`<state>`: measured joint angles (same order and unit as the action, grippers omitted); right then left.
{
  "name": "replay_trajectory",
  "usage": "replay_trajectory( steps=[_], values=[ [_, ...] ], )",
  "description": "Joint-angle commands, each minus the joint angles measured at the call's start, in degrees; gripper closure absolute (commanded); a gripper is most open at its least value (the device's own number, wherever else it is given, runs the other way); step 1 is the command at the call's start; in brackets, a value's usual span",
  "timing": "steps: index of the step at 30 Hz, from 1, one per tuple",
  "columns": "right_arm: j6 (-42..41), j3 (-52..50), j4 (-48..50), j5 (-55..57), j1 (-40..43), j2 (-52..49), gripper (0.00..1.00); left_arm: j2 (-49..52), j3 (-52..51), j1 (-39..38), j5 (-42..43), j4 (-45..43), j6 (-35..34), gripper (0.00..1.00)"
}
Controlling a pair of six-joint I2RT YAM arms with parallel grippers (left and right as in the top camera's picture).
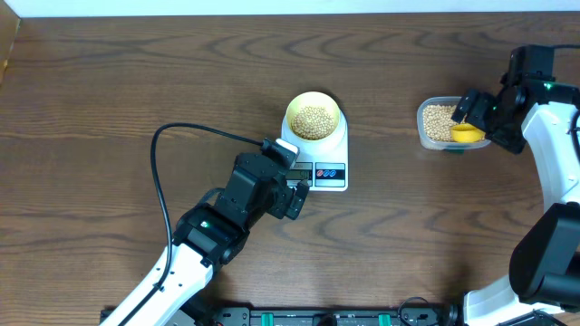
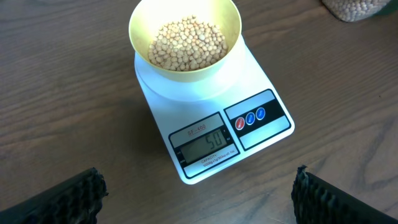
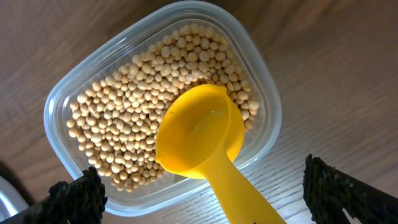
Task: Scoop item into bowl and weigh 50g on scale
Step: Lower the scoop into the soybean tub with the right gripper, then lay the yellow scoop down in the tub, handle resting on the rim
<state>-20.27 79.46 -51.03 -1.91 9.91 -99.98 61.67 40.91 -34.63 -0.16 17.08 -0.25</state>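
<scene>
Overhead is evenly lit and sharp, only soft faint shadows on the table (image 1: 109, 81). My left wrist view is crisp enough to read the scale (image 2: 208, 112) display; my right wrist view has a small highlight in the spoon (image 3: 199, 134) and pale washed-out wood along the bottom. My fingers (image 2: 68, 199) sit dark and soft-focus in the bottom corners of both.

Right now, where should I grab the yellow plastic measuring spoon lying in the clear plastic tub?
Probably the handle of the yellow plastic measuring spoon, from above, jaws across its narrow width. It pokes out over the clear plastic tub rim, free of the tan beans; the round head is wide and lies on them.
</scene>
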Motion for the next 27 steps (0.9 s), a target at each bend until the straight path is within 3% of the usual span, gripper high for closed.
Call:
replay_trajectory(
  steps=[1,6,13,27],
  values=[
    [8.9,1.1,0.4,-0.2,0.2,1.2,0.01,0.1,0.1,0.2,-0.5,0.0,-0.9,0.02],
    [18.9,1.1,0.2,0.5,0.2,2.9,0.01,0.1,0.1,0.2,-0.5,0.0,-0.9,0.02],
    [25.3,1.2,-2.3,3.6,0.2,3.2,0.01,0.1,0.1,0.2,-0.5,0.0,-0.9,0.02],
    [27.2,3.1,-4.6,6.4,0.2,3.3,0.01,0.1,0.1,0.2,-0.5,0.0,-0.9,0.02]
  ],
)
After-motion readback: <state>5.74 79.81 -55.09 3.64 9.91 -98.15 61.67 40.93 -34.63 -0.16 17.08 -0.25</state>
